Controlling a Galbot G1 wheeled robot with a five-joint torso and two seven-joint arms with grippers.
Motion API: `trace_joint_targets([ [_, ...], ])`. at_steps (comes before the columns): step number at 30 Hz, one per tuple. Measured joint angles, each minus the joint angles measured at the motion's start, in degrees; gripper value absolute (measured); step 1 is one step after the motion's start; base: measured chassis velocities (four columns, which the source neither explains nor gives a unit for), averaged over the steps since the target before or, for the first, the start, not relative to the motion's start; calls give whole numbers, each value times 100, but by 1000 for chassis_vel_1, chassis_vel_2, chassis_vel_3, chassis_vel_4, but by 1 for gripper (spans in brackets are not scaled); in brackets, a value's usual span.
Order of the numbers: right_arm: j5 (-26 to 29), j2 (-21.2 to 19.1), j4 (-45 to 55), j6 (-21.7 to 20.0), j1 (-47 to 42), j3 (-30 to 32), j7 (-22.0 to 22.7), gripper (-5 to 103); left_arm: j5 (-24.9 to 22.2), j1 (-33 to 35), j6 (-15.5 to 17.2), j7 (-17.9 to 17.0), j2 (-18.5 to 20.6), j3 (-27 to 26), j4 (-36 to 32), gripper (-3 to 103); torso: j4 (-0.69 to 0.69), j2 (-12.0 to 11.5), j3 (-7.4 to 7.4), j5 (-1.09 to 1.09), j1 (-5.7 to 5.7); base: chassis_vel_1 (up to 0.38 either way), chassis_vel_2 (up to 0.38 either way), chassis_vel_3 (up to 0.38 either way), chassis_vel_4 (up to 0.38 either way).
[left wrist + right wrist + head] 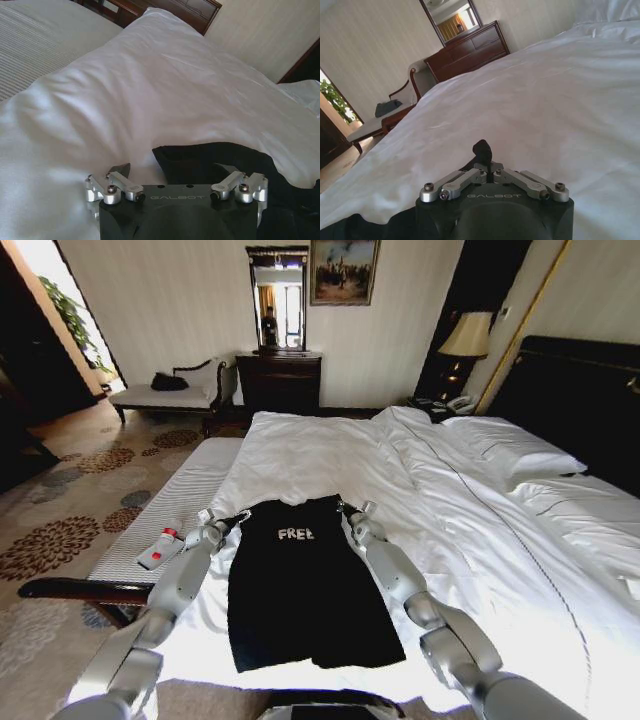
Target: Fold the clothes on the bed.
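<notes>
Left side: a striped bench (180, 502) runs along the bed's left edge and carries a small white-and-red bottle (160, 548), clear of the work.

Left end effector (228, 523): at the far left corner of the shirt (305, 590), at the shoulder. The left wrist view shows its linkages spread wide, with one dark fingertip (120, 170) on the sheet and black cloth between the two sides. Judged released, not gripping.

Centre: the shirt lies flat on the bed (420, 470), lettering up, collar end far, hem near. The sleeves appear tucked in, giving a narrow panel. It sits toward the near left part of the mattress on the white duvet.

Right end effector (349, 510): at the far right corner of the shirt. The right wrist view shows its linkages drawn in to the centre, the finger pads meeting in a single dark tip (482, 149). Judged clenched; whether cloth is pinched cannot be told.

Handling assessment: the shirt is light, limp fabric with no stiffness. It will sag and drape from any hold and may drag the loose duvet beneath. Take it by the two far shoulder corners together, pinching only the black layers, so the far edge travels evenly toward the hem.
</notes>
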Motion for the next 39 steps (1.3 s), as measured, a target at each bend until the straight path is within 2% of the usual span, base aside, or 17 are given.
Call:
trace_joint_targets([
  [1,4,2,0,10,0,0,-6,1,7,-10,-3,5,-9,0,14,94,0,0,0,0,0,0,0,0,0],
  [4,8,-1,-1,54,1,-13,-23,1,41,-79,-39,29,-69,0,140,78,-2,0,0,0,0,0,0,0,0],
  [5,8,-1,-1,54,1,-13,-23,1,41,-79,-39,29,-69,0,140,78,-2,0,0,0,0,0,0,0,0],
  [8,11,-18,0,62,6,-23,-24,1,52,-94,-61,52,-95,-2,160,62,-1,0,0,0,0,0,0,0,0],
  [10,14,-25,0,63,5,-24,-25,1,57,-96,-66,55,-100,-3,160,62,-1,0,0,0,0,0,0,0,0],
  [14,14,-53,5,65,-36,-19,-16,1,166,-116,-139,110,-129,-41,194,40,-2,0,0,0,0,0,0,0,0],
  [15,14,-53,5,65,-36,-19,-16,1,166,-116,-139,110,-129,-41,194,40,-2,0,0,0,0,0,0,0,0],
  [17,10,-53,10,66,-51,-16,-8,1,247,-121,-192,164,-130,-81,211,30,-2,0,1,0,0,0,0,0,0],
  [20,5,-44,8,66,-50,-16,0,1,261,-121,-197,177,-123,-93,214,24,-1,0,0,-1,0,0,0,0,0],
  [24,-7,-19,51,66,-30,-48,53,1,278,-86,-229,229,-75,-167,189,4,0,0,0,-1,0,0,0,0,0],
  [30,203,-74,385,33,-18,-126,246,1,180,-97,-267,269,71,-245,36,0,-1,0,1,-1,0,0,0,0,0],
  [32,429,-137,630,-40,26,-183,355,1,-9,-196,-268,269,172,-250,-53,0,0,0,1,-2,0,0,0,0,0],
  [34,657,-273,970,-142,153,-302,445,1,-393,-464,-268,252,331,-186,-203,0,0,0,0,0,0,0,0,0,0],
  [39,894,-465,1390,-184,414,-522,549,1,-787,-878,-296,231,456,-6,-314,0,0,0,0,0,0,0,0,0,0],
])
